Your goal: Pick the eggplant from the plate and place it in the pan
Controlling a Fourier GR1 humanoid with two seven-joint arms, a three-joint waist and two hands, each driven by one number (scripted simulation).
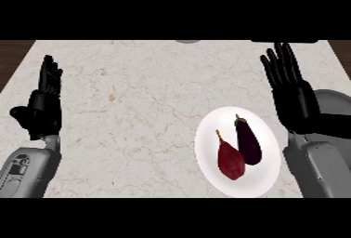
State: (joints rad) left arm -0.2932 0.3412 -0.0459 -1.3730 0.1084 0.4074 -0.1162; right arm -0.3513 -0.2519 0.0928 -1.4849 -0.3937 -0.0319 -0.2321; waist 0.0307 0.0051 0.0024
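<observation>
Two vegetables lie on the white plate [208, 153], right of the table's [137, 93] middle. Head view: the eggplant [248, 143], dark purple with its stem pointing away, lies on the plate's right half; a red, tapered vegetable [230, 160] lies touching its left side. Right hand [293, 93] stands just beside the plate, fingers straight, holding nothing. Left hand [42, 104] rests flat-fingered near the left edge, well apart. A grey curved thing [332, 111], partly hidden behind the right hand, may be the pan; cannot tell for sure. Judgement: eggplant looks smooth, likely slippery, fairly light, stiff. Best taken across its thicker middle, from the free right side, clear of the red neighbour.
</observation>
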